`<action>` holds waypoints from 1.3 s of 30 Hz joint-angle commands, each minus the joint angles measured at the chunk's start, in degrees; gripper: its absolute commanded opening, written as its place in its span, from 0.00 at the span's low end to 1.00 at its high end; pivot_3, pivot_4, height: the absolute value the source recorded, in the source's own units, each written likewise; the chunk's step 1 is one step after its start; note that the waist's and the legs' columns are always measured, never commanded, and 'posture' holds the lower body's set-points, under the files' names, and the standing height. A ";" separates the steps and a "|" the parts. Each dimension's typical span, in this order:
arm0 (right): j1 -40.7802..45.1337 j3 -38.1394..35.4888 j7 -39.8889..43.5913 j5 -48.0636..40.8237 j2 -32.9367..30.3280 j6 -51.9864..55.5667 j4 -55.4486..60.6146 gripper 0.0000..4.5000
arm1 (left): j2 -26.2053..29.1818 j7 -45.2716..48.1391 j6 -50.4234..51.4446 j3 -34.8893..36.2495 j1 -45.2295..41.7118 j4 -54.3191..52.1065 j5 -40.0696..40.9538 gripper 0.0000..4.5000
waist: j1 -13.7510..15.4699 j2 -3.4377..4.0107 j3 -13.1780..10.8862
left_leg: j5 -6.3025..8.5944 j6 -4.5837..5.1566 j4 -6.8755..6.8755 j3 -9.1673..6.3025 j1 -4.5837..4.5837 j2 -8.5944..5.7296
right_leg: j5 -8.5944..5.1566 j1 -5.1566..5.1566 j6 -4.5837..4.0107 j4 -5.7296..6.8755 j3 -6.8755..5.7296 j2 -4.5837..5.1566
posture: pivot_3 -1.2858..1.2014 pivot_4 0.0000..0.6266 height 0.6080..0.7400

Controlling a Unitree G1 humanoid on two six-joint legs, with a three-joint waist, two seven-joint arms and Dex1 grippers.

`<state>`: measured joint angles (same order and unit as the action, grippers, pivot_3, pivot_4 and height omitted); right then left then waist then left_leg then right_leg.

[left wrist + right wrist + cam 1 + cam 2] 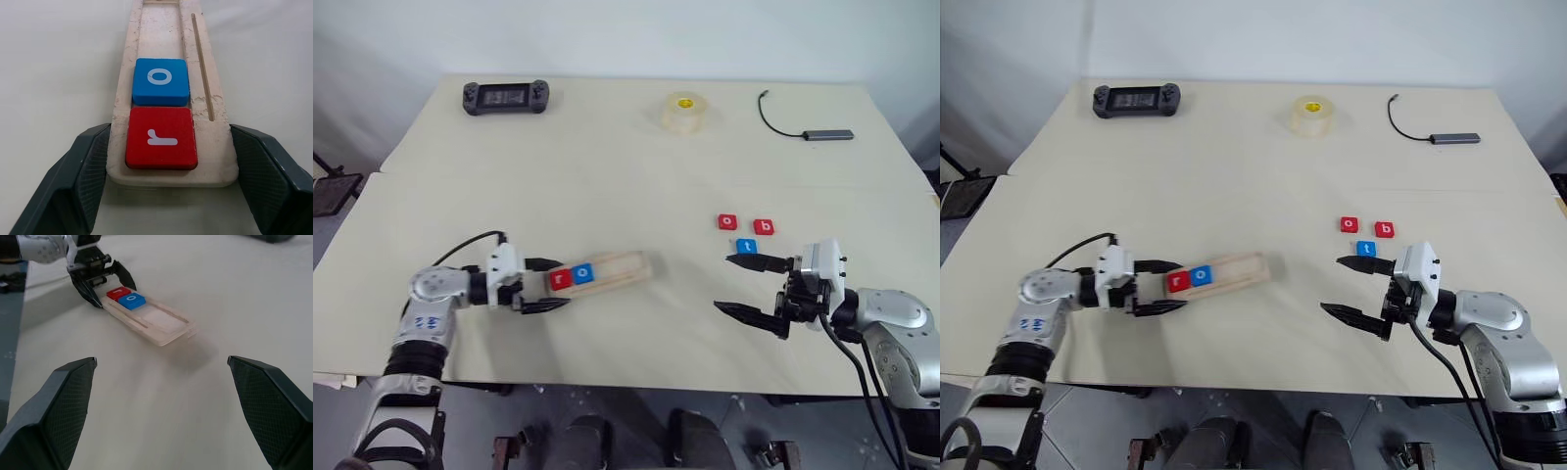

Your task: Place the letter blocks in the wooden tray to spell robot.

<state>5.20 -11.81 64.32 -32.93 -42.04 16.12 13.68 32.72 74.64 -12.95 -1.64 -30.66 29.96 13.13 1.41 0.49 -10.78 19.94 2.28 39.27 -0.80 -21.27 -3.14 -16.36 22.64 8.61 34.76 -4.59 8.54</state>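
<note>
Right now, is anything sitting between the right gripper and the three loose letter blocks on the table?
Nothing visible. The right gripper is open beside the blue t block, with the red o block and red b block just beyond it; only bare table lies around them.

On the worktop, the wooden tray lies near left, with the r block and o block in its left end. Three loose blocks cluster to the right. A handheld console, tape roll and cabled adapter line the far edge.
</note>
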 commanded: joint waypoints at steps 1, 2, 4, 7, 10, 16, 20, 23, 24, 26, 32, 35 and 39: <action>-4.36 -5.40 -1.07 -1.06 -1.61 -0.37 3.44 1.00 | -2.27 -1.21 0.10 -3.77 -4.04 -1.49 -3.22 0.76 | 0.07 0.00 0.00 | 0.00 0.00 0.00 0.01 0.00 0.00 | 0.00 0.00 0.00 0.00 -0.01 -0.01 | 0.52 0.24 1.00; -5.78 -6.36 -1.38 -1.29 -1.79 -0.05 4.23 1.00 | -2.92 -2.71 0.47 -4.89 -5.13 -0.73 -4.98 0.76 | 0.10 0.00 0.00 | 0.00 0.00 0.00 0.04 0.01 0.01 | 0.00 -0.01 0.00 0.00 -0.01 -0.02 | 0.52 0.24 1.00; -10.05 -9.44 -1.70 -2.62 -2.23 1.49 6.09 1.00 | -4.67 -4.07 1.69 -7.50 -7.39 0.38 -7.65 0.76 | 0.14 -0.01 0.00 | -0.01 0.02 0.00 0.08 0.03 -0.01 | 0.01 -0.04 0.01 -0.01 0.01 -0.01 | 0.52 0.24 1.00; -15.44 -13.53 -1.66 -3.00 -2.37 1.38 7.43 1.00 | -6.46 -3.04 2.42 -9.57 -8.80 0.23 -8.15 0.76 | 0.04 -0.03 -0.01 | -0.01 0.03 0.00 0.12 0.05 0.00 | 0.02 -0.06 0.04 -0.04 0.04 -0.02 | 0.52 0.24 1.00; -18.98 -16.32 -2.12 -2.75 -1.93 0.74 7.68 1.00 | -7.22 -1.99 3.53 -10.71 -8.97 0.30 -8.13 0.76 | -0.01 -0.05 -0.03 | -0.01 0.03 0.00 0.13 0.05 0.02 | 0.02 -0.06 0.04 -0.06 0.04 -0.02 | 0.52 0.24 1.00; -21.76 -17.71 -2.85 -2.20 -0.53 -0.90 7.21 1.00 | -6.53 -1.50 7.04 -11.08 -7.29 -0.62 -8.13 0.76 | 0.08 -0.05 -0.03 | -0.03 0.05 0.02 0.15 0.12 0.04 | 0.03 -0.09 0.06 -0.05 0.10 -0.01 | 0.52 0.24 1.00; -22.44 -17.55 -2.72 -2.02 0.00 -1.94 6.72 1.00 | -5.81 -2.00 10.16 -10.47 -5.76 -3.07 -7.63 0.92 | 0.01 -0.05 -0.02 | -0.03 0.05 0.02 0.13 0.11 0.03 | 0.03 -0.10 0.06 -0.05 0.11 -0.01 | 0.52 0.24 1.00; -22.45 -17.51 -2.93 -1.44 0.63 -3.51 5.58 1.00 | -5.45 -2.92 7.78 -8.39 -4.47 -4.28 -6.15 1.00 | 0.05 -0.05 -0.02 | -0.04 0.05 0.02 0.13 0.15 0.05 | 0.03 -0.12 0.06 -0.05 0.12 -0.01 | 0.52 0.24 1.00; -22.53 -17.64 -3.13 -1.22 0.87 -4.04 5.32 1.00 | -5.12 -2.64 6.58 -7.50 -4.10 -4.25 -5.37 1.00 | 0.01 -0.05 -0.02 | -0.04 0.04 0.02 0.13 0.16 0.05 | 0.03 -0.12 0.06 -0.05 0.12 -0.01 | 0.52 0.24 1.00; -22.69 -17.93 -3.58 -0.82 1.33 -5.08 4.91 1.00 | -4.46 -2.04 5.68 -6.05 -3.45 -4.17 -3.91 1.00 | 0.03 -0.05 -0.02 | -0.04 0.04 0.02 0.12 0.16 0.06 | 0.03 -0.11 0.06 -0.05 0.13 -0.01 | 0.52 0.24 1.00; -24.16 -20.85 -5.52 1.72 4.83 -13.15 1.21 1.00 | 0.24 3.06 1.31 2.57 2.19 -4.99 4.59 1.00 | -0.04 -0.03 -0.01 | -0.03 0.03 0.01 0.11 0.15 0.06 | 0.03 -0.10 0.06 -0.08 0.12 0.00 | 0.52 0.24 1.00; -25.38 -21.78 -6.87 2.49 6.27 -15.69 0.14 1.00 | 1.91 2.60 1.50 5.44 4.43 -6.64 6.63 1.00 | 0.04 -0.03 -0.01 | -0.03 0.03 0.01 0.10 0.15 0.06 | 0.03 -0.10 0.06 -0.09 0.12 0.00 | 0.52 0.24 1.00; -25.65 -21.73 -8.71 2.08 7.94 -16.74 -0.14 1.00 | 1.47 -1.03 2.81 8.44 8.16 -11.60 8.90 1.00 | 0.13 -0.02 -0.01 | -0.04 0.04 0.02 0.02 0.17 0.02 | 0.04 -0.17 0.07 -0.10 0.14 0.02 | 0.52 0.24 1.00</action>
<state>-20.48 -31.93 56.47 -30.16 -34.46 0.35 13.10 34.61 74.76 -10.38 5.38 -23.27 21.84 19.48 1.55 0.47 -10.79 19.91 2.32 39.29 -0.77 -21.10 -3.12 -16.32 22.47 8.68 34.66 -4.43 8.56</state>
